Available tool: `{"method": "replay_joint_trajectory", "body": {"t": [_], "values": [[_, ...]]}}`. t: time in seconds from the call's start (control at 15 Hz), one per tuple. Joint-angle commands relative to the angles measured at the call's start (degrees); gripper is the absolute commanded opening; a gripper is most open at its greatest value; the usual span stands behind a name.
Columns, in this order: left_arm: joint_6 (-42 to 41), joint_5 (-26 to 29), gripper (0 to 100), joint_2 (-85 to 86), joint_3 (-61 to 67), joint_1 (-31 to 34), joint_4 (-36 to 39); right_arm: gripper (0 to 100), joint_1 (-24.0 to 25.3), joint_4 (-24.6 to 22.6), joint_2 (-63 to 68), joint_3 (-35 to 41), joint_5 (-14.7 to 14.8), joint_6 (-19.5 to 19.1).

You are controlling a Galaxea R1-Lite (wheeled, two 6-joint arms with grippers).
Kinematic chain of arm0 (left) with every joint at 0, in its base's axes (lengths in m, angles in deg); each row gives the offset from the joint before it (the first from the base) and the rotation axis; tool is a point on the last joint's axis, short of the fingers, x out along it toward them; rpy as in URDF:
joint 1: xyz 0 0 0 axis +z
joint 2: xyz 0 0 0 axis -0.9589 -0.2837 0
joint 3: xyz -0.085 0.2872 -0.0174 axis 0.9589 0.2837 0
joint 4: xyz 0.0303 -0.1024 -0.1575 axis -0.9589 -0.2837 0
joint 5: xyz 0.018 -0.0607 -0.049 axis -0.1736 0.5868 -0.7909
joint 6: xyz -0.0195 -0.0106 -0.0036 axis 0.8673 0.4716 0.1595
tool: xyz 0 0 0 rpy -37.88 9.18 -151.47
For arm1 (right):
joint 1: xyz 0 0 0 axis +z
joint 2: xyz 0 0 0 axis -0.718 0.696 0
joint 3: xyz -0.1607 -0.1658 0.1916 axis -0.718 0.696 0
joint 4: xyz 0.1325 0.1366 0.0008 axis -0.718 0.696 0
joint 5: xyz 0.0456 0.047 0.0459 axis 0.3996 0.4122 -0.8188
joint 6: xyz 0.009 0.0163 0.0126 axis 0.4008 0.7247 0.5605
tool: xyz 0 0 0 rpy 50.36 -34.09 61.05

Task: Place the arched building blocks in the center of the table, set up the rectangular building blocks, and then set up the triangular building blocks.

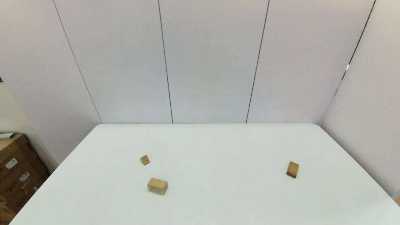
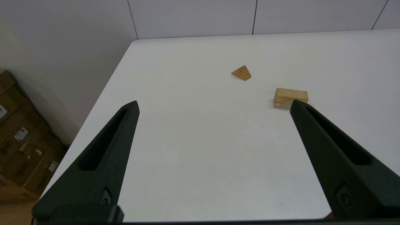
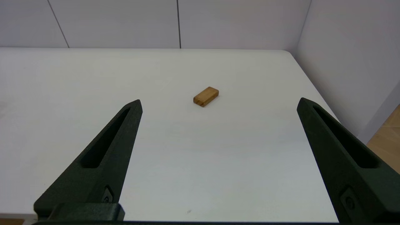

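Left side: cardboard boxes (image 1: 14, 175) stand on the floor beside the surface (image 1: 218, 206). The left hand (image 2: 214, 107) is held back near the near edge, fingers spread wide and empty, above the bare surface. Neither arm appears in the head view, so both are judged parked.

Left of centre: the wedge (image 1: 144, 160) lies flat on one face, striped grain up. Just nearer the robot, apart from it, the arch (image 1: 157, 186) stands with its cut-out downward. Neither is at the centre, so the first step is judged not yet done. The arch sits on the left arm's side and shows past that hand's fingers; that arm is the likely one to fetch it.

Centre: bare, where the arch should go.

Right side: the slab (image 1: 292, 169) lies flat, well apart from the other two blocks and turned at an angle to the edges. The right hand (image 3: 218, 103) is likewise wide open and empty, held back with the slab ahead between its fingers, which suits a later pick.

Nothing is stacked yet.
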State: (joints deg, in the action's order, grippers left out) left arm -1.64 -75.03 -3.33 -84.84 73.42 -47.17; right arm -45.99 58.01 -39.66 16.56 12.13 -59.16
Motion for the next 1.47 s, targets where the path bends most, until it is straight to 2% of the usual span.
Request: {"method": "replay_joint_trajectory", "body": {"t": [0.07,1.47], "values": [[0.00,-0.04,100,-0.09,-0.01,-0.08,-0.04,100,0.01,-0.02,-0.02,0.00,-0.06,-0.02],[-0.79,0.22,100,-0.09,-0.27,0.01,-0.40,100,0.01,-0.02,-0.11,0.00,-0.06,-0.02]]}}
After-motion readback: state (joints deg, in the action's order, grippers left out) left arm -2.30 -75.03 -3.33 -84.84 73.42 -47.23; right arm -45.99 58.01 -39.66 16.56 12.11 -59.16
